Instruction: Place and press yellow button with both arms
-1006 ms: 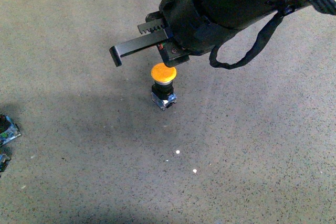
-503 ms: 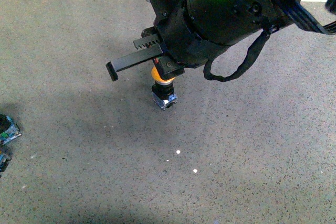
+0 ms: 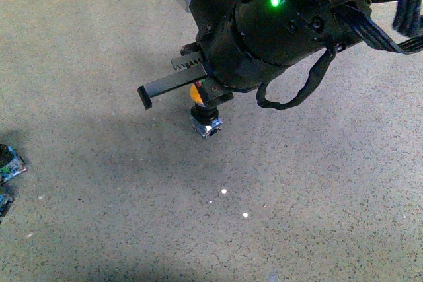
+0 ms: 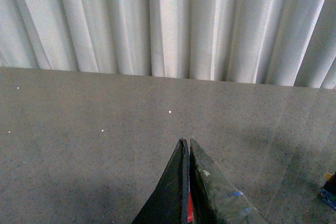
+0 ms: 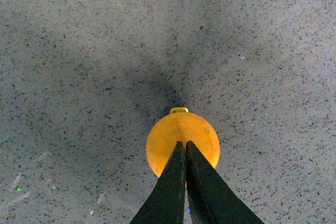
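yellow button [image 5: 168,132]: upright near the middle of the grey table [image 3: 99,64]
right gripper [image 5: 185,143]: fingers pressed together, gripping nothing — tips over the cap's centre
left gripper [image 4: 185,141]: fingers together — empty

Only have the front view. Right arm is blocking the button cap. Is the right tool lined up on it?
Observer: Yes. In the right wrist view, the right tool points at the yellow button, with its tips over the middle of the cap.
Operator: Open or shut?
Observer: Shut, the two fingers pressed together. I cannot tell whether they touch the cap.
Operator: Left arm?
Observer: In the left wrist view, the left tool is shut, aimed across the table toward a white curtain. The button is not in that view.
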